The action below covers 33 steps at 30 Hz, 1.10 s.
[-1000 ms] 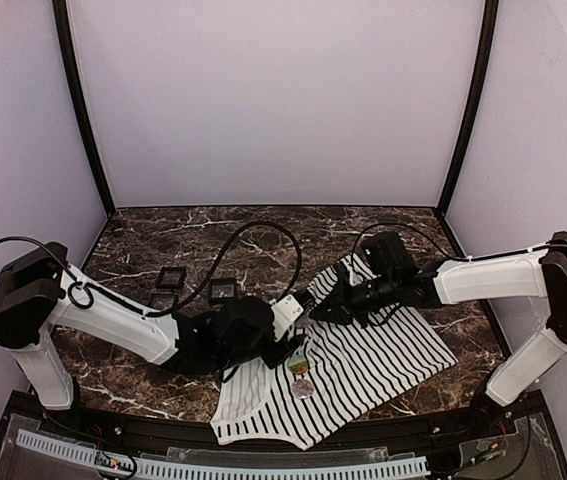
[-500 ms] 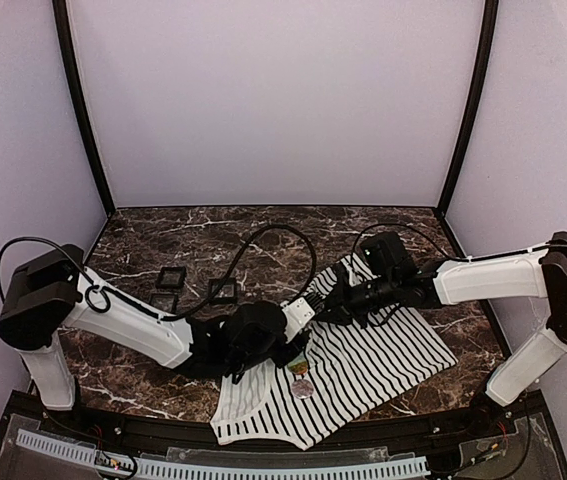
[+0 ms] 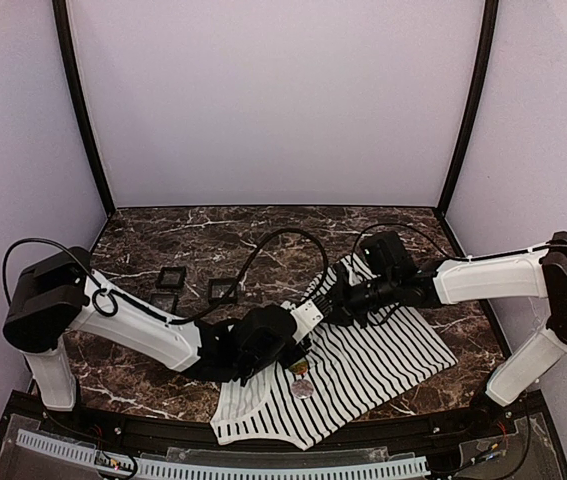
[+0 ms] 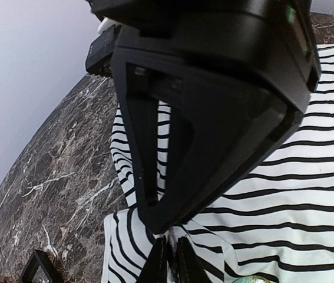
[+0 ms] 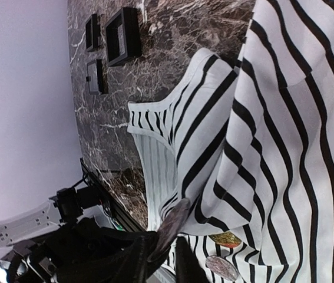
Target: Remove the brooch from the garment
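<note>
The striped garment (image 3: 368, 365) lies on the marble table, bunched at its left side. The brooch (image 3: 300, 368), a gold piece with a pinkish oval below it, sits on the garment near that edge. My left gripper (image 3: 293, 347) is shut on a puckered fold of the garment (image 4: 284, 177) just left of the brooch (image 4: 254, 279). My right gripper (image 3: 333, 300) is shut on a raised fold of the garment (image 5: 284, 135), with the brooch (image 5: 225, 239) close to its fingertips (image 5: 171, 227). In the left wrist view the right gripper's black body (image 4: 214, 106) fills the upper half.
Three small black boxes (image 3: 171, 277) (image 3: 223, 290) (image 3: 163, 300) stand on the marble table (image 3: 163, 240) left of the garment; they also show in the right wrist view (image 5: 122, 35). Black cables loop over the table's middle. The table's front rail (image 3: 263, 435) runs below the garment.
My left arm has swung right, its elbow closer to the garment, while its gripper stays at the fold by the brooch. The right gripper has barely moved.
</note>
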Available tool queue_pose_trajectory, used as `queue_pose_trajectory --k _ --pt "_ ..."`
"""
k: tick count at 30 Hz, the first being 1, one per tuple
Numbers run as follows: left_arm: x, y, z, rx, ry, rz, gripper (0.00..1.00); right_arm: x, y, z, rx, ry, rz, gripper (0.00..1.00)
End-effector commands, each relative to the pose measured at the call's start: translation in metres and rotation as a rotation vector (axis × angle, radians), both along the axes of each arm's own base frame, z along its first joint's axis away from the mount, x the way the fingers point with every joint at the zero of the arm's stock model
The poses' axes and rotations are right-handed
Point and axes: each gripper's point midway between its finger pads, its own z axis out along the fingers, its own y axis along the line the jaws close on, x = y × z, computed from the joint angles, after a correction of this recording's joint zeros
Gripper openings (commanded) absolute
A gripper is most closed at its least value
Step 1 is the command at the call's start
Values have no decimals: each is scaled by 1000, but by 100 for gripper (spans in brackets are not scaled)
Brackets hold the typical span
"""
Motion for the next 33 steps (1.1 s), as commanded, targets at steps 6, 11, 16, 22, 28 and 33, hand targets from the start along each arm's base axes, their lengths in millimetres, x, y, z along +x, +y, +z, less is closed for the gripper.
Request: queue_pose_trajectory --k 6,11,16,22,28,33 --pt "-4 15 5 -53 61 48 1 13 -12 25 -48 -149 -49 44" --pt "-20 18 14 -148 208 -15 1 13 -28 26 -56 -236 -71 55" --pt "-31 22 23 -284 409 -92 1 6 -29 45 22 -446 4 58" --pt "-29 30 45 -443 531 -132 1 -29 -25 88 225 -727 171 68" --pt "-27 32 73 -571 535 -137 1 -46 -24 93 305 -777 207 79" --pt "-28 34 83 -622 526 -148 1 -41 -20 98 316 -809 179 83"
